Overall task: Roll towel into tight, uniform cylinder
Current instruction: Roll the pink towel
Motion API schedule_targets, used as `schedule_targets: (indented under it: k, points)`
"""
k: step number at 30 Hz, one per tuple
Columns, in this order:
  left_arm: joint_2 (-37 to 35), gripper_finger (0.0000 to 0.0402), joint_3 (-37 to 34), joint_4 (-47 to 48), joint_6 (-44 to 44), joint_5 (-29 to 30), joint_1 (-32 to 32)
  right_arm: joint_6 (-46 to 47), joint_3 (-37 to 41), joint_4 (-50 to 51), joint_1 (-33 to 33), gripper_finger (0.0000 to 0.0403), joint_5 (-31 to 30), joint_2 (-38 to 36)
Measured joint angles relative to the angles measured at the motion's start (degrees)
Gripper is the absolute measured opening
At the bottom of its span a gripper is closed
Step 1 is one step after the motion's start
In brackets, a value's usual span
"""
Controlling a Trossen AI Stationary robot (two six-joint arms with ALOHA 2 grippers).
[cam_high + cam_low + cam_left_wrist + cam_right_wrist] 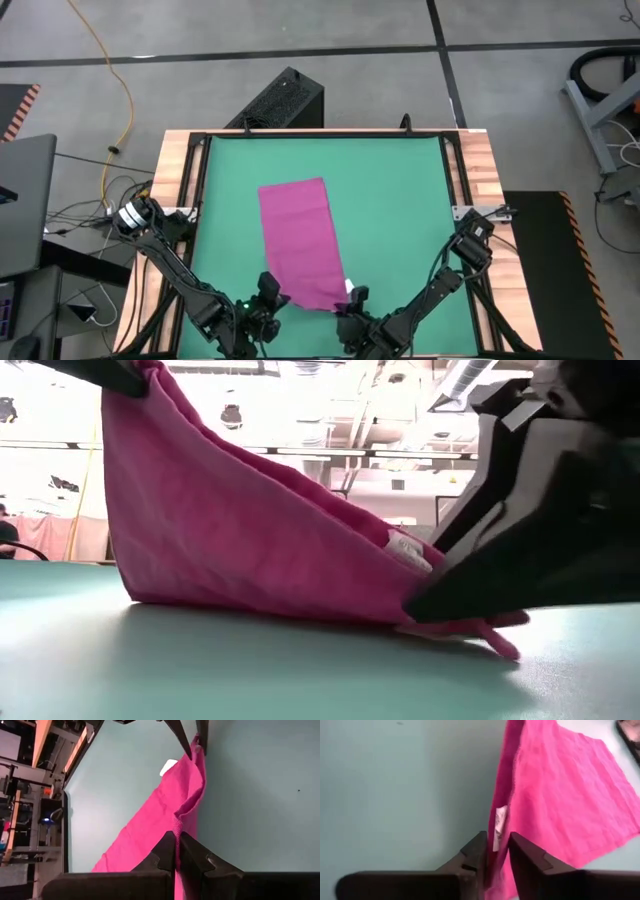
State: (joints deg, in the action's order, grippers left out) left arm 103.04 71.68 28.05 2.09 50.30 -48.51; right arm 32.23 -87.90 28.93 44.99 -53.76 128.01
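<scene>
The magenta-pink towel (298, 235) lies lengthwise on the green mat (400, 200), its far end flat and its near end raised. Its small white tag (500, 827) sits by the near right corner. My left gripper (268, 292) is shut on the near left corner, held high in the low view (115, 375). My right gripper (352, 298) is closing on the near right corner, low by the mat (425, 600). In the low view the near edge slopes down from left to right. My left gripper pinches the towel's near left corner (176, 826) between its two fingers, at a folded edge. The corner is lifted clear of the mat, and the cloth runs down from it to the mat. My right gripper has the towel's near right corner (496, 845) between its two fingers, right beside the white tag. The corner sits just above the mat, with a small flap of cloth (495, 635) trailing on the mat beyond the fingers.
The mat fills a wooden-edged table (180, 170), with bare mat on both sides of the towel and beyond its far end. A black box (285, 98) stands on the floor behind the table. Cables and a laptop lie off the table's left side.
</scene>
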Motion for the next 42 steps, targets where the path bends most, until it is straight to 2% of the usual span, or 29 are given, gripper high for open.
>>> schedule_targets:
  k: [6, 8, 14, 21, 24, 28, 35, 42]
  points:
    - [0.0, 0.0, 0.0, 1.46, -2.47, -0.24, -0.13, 5.65, 0.0, 4.12, -0.04, 0.0021, -0.61, 0.02]
    - [0.0, 0.0, 0.0, 2.13, -3.28, -0.37, -0.28, 5.72, -0.08, 4.11, 0.0, 0.0011, -0.61, 0.02]
    - [0.0, 0.0, 0.0, 4.84, -7.96, -0.46, -1.69, 5.4, -4.95, 7.48, 0.41, 0.0011, -0.37, 0.09]
    - [0.0, 0.0, 0.0, 5.9, -14.16, -0.38, -4.95, 5.26, -16.32, 18.67, 0.83, 0.0006, -0.68, 0.09]
    - [0.0, 0.0, 0.0, 7.37, -14.76, 2.3, -6.06, 4.82, -20.33, 23.12, -0.21, 0.0006, -0.67, 0.09]
    - [0.0, 0.0, 0.0, 13.49, -17.73, 5.77, -6.27, 4.09, -22.89, 27.78, -3.35, 0.0006, -0.53, 0.09]
    - [0.0, 0.0, 0.0, 26.33, -22.99, 10.15, -5.08, -5.41, -25.71, 31.39, -9.73, 0.0006, -0.23, 0.09]
    - [0.0, 0.0, -1.84, 35.93, -30.52, 10.95, -2.79, -12.13, -29.01, 35.68, -14.83, 0.0006, -0.28, 0.09]
